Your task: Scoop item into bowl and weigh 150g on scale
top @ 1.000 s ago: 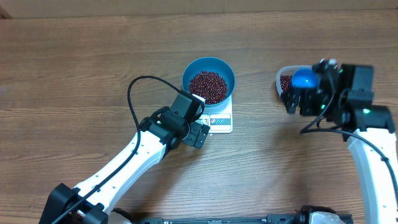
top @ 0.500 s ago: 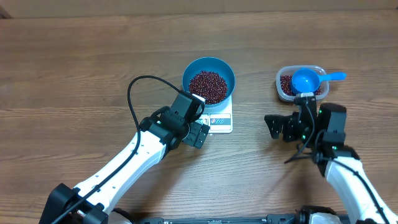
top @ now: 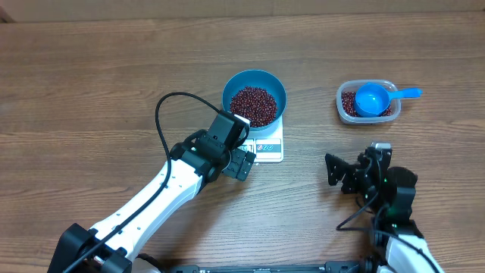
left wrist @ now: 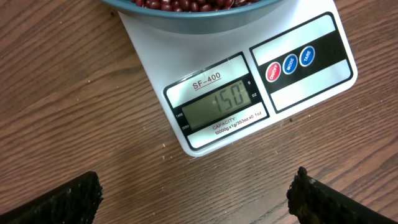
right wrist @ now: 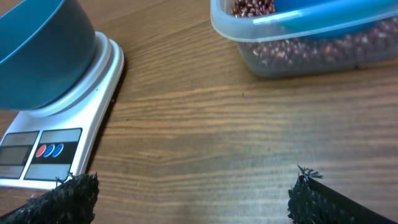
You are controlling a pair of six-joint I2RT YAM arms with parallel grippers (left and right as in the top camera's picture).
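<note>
Overhead view: on the wooden table [top: 91, 61], the left gripper [top: 246, 145] stands wide open and empty, its fingertips just short of the scale [top: 267, 145], whose display edge lies right in front of it and reads 150. The bowl [top: 279, 89] sits on the scale, farther ahead of that gripper, with the beans [top: 253, 105] heaped inside. The right gripper [top: 339, 173] is spread wide too, holding nothing. Ahead of it and well apart is the clear tub [top: 342, 112], which holds more beans. The blue scoop [top: 371, 98] rests in the tub, its handle sticking out over the rim.
</note>
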